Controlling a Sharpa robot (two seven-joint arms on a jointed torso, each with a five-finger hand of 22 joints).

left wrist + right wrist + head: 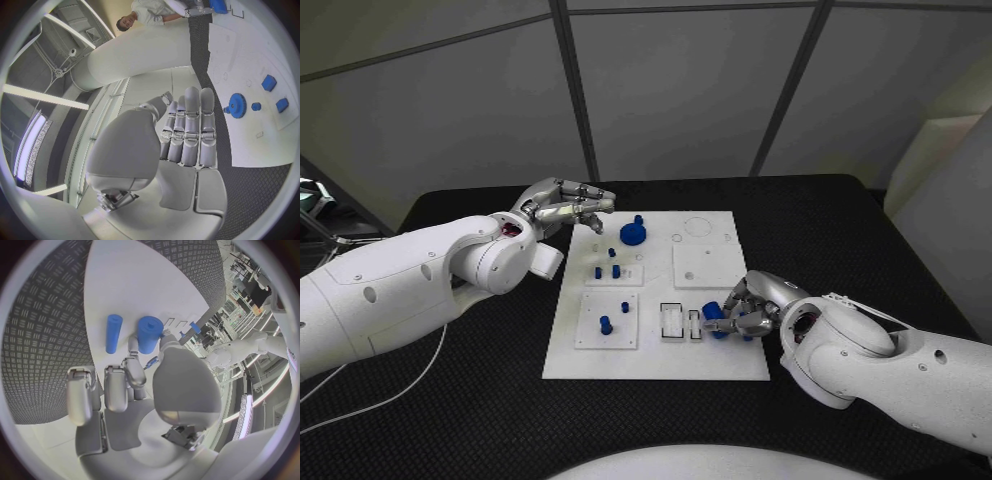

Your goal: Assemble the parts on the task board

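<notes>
Second blue cylinder (113, 333) beside right hand (134, 375)

The head camera looks down on the table (473, 400); both wrist cameras sit close behind their hands, all sharing the white board (661, 355).

The left hand (187, 135) rises up the middle of the left wrist view, its fingers (190, 117) straight and close together, side by side, holding nothing. Past the fingertips lies the white task board (250, 145) on the dark patterned surface (256, 195). On the board, nearest the fingertips, a blue gear (237, 105) stands. Just beside it is a small round blue peg (256, 106), and two squarish blue blocks (269, 82) sit a little further out. At the far end of the board, the right hand (199, 10) rests by another blue part (218, 6).
</notes>
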